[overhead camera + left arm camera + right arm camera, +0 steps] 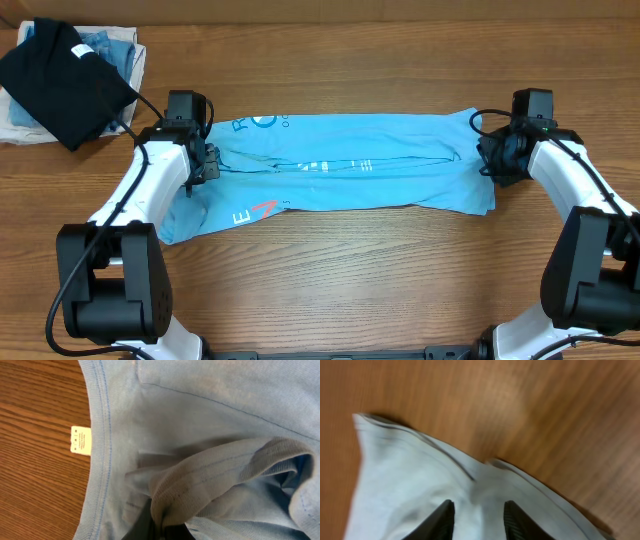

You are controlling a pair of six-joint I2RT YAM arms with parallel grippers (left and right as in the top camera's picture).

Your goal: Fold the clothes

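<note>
The clothes, a light sky-blue t-shirt (350,165) with white lettering and a red-orange mark, lie as a long band across the table. My left gripper (205,165) is at the shirt's left end. In the left wrist view it (165,530) is shut on a bunched fold of blue fabric (210,480), near the collar and its white label (81,440). My right gripper (495,155) is at the right end. In the right wrist view its dark fingers (445,520) stand apart over the shirt's corner (420,480), with a raised fold of cloth between them.
A black folded shirt (65,80) lies on denim-blue and white folded garments (115,45) at the back left corner. Bare wooden table (350,280) stretches in front of the shirt, between the two arm bases.
</note>
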